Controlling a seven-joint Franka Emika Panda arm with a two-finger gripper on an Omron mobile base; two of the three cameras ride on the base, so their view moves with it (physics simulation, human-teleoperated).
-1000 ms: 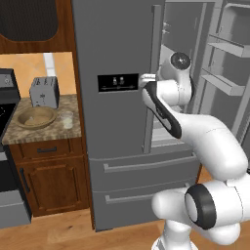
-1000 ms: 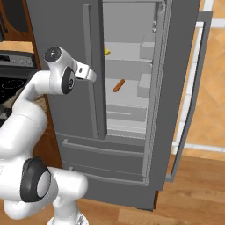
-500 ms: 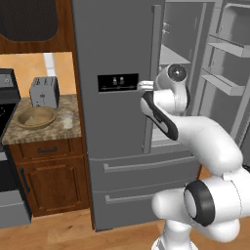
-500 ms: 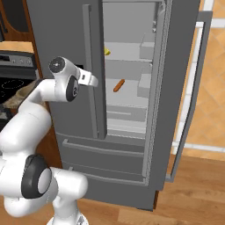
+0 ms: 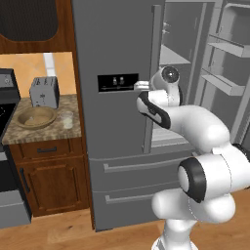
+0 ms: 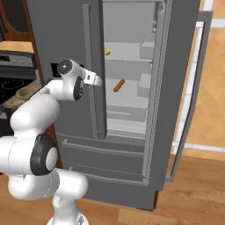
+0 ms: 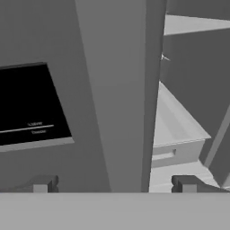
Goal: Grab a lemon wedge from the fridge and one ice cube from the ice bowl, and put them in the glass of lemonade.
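Observation:
The grey fridge (image 5: 113,44) has its left door shut and its right door (image 6: 193,83) swung wide. On an upper shelf inside lies the small yellow lemon wedge (image 6: 107,52). My gripper (image 5: 139,87) hangs open in front of the left door's vertical handle (image 7: 117,90), beside the black dispenser panel (image 7: 31,105); its fingertips (image 7: 42,184) stand far apart with nothing between them. On the counter to the left sit the tan ice bowl (image 5: 35,117) and the glass of lemonade (image 5: 67,118). The ice cube is too small to make out.
An orange-brown elongated item (image 6: 118,85) lies on a lower fridge shelf. A grey toaster (image 5: 44,91) stands behind the bowl. A black stove (image 6: 15,74) borders the counter. The open door's racks (image 5: 224,63) jut out on the right.
The hand has dropped a little and edged closer to the left door's handle. Nothing else has moved.

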